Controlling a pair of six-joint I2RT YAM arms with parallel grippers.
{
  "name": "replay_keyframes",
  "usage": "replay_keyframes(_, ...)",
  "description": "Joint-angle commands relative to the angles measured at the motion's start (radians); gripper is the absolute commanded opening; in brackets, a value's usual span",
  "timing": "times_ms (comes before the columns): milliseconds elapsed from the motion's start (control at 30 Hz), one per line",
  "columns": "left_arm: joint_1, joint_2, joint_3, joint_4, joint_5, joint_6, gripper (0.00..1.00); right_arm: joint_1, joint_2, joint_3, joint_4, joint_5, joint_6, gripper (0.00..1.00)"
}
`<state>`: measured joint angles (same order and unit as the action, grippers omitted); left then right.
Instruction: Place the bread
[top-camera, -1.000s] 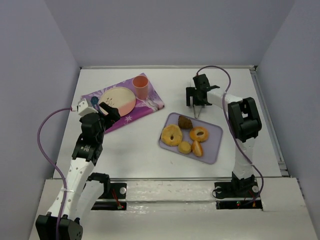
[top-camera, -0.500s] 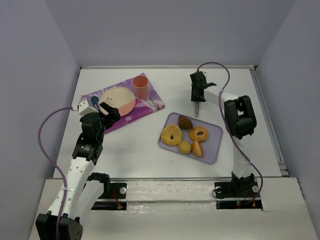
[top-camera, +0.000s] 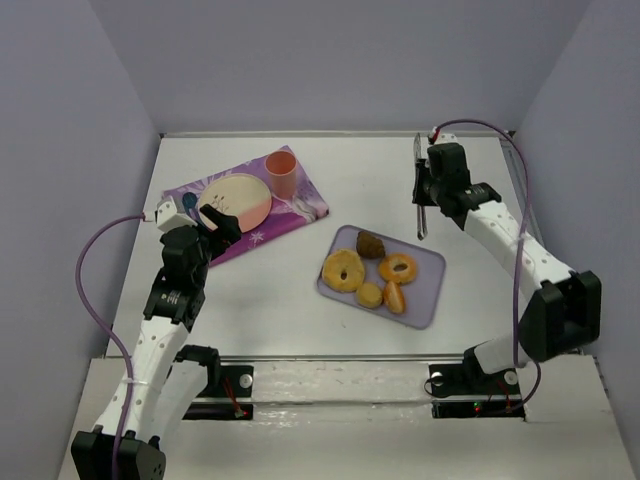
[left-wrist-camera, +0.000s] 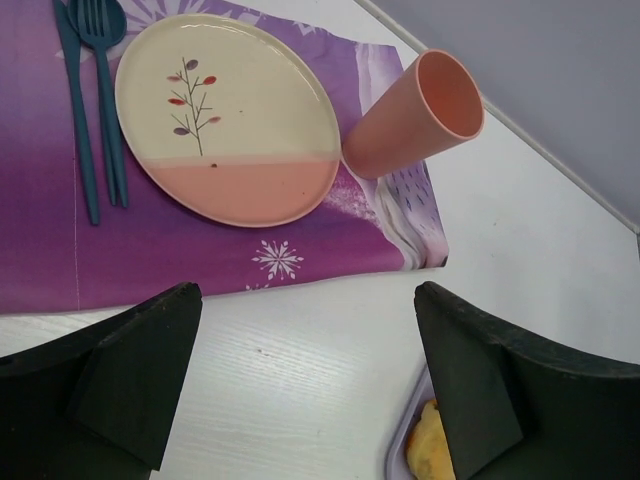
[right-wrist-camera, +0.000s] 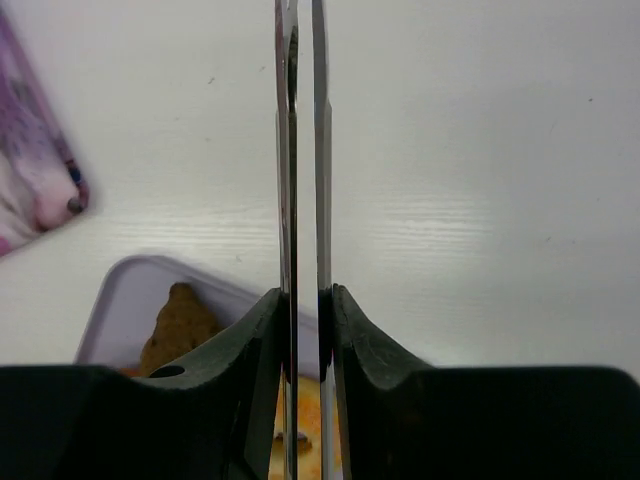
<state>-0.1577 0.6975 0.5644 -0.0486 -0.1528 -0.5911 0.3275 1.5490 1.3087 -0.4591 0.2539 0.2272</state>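
Observation:
The bread (top-camera: 371, 244) is a small dark brown lump at the far corner of the lavender tray (top-camera: 432, 275); the right wrist view shows the bread (right-wrist-camera: 180, 322) at lower left. My right gripper (top-camera: 428, 188) hovers just beyond the tray's far right edge, shut on metal tongs (top-camera: 423, 222) whose tips point down at the table. Seen from that wrist, the right gripper (right-wrist-camera: 305, 300) presses the two blades of the tongs (right-wrist-camera: 319, 120) nearly together. My left gripper (top-camera: 215, 225) hangs open over the table by the placemat, and the left gripper (left-wrist-camera: 310, 390) holds nothing.
Two golden ring pastries (top-camera: 344, 270) and small orange rolls (top-camera: 394, 296) share the tray. A purple placemat (top-camera: 300, 213) at back left carries a cream and pink plate (left-wrist-camera: 225, 115), a pink cup (left-wrist-camera: 415, 115) and teal cutlery (left-wrist-camera: 90, 100).
The right gripper has closed on the tongs, squeezing their blades together, and the right arm has swung to the right. The left arm has not moved.

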Motion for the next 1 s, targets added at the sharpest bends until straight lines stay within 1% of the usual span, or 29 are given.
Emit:
replay_keyframes(0,-0.006,-0.009,-0.014,0.042,0.019,0.010,0.99,0.014,-0.171,-0.205,-0.012,-0.231,0.064,0.31)
replay_keyframes(33,-0.006,-0.010,-0.015,0.043,0.024,0.010,0.99,0.015,-0.206,-0.242,-0.013,-0.275,0.093,0.31)
replay_keyframes(67,-0.006,-0.012,-0.014,0.065,0.027,0.010,0.99,0.039,-0.280,-0.306,-0.016,-0.327,0.100,0.31)
replay_keyframes(100,-0.006,-0.013,-0.012,0.067,0.030,0.011,0.99,0.051,-0.315,-0.330,-0.027,-0.406,0.101,0.32)
replay_keyframes(133,-0.006,-0.015,-0.014,0.067,0.032,0.011,0.99,0.062,-0.348,-0.348,-0.041,-0.429,0.104,0.32)
replay_keyframes(167,-0.006,-0.018,-0.015,0.069,0.038,0.011,0.99,0.076,-0.410,-0.365,-0.091,-0.442,0.104,0.32)
replay_keyframes(200,-0.006,-0.023,-0.015,0.072,0.041,0.011,0.99,0.097,-0.441,-0.367,-0.122,-0.455,0.103,0.34)
replay_keyframes(267,-0.006,-0.024,-0.018,0.073,0.048,0.011,0.99,0.110,-0.493,-0.364,-0.221,-0.456,0.107,0.36)
replay_keyframes(400,-0.006,-0.027,-0.023,0.079,0.042,0.010,0.99,0.119,-0.611,-0.382,-0.324,-0.508,0.109,0.41)
replay_keyframes(467,-0.006,-0.023,-0.021,0.076,0.038,0.011,0.99,0.119,-0.635,-0.399,-0.343,-0.527,0.110,0.43)
replay_keyframes(600,-0.006,-0.015,-0.018,0.076,0.044,0.011,0.99,0.119,-0.647,-0.410,-0.345,-0.529,0.101,0.54)
replay_keyframes(733,-0.006,-0.015,-0.020,0.075,0.047,0.010,0.99,0.119,-0.609,-0.399,-0.343,-0.478,0.095,0.59)
replay_keyframes(967,-0.006,-0.013,-0.023,0.076,0.042,0.010,0.99,0.119,-0.552,-0.385,-0.311,-0.453,0.086,0.63)
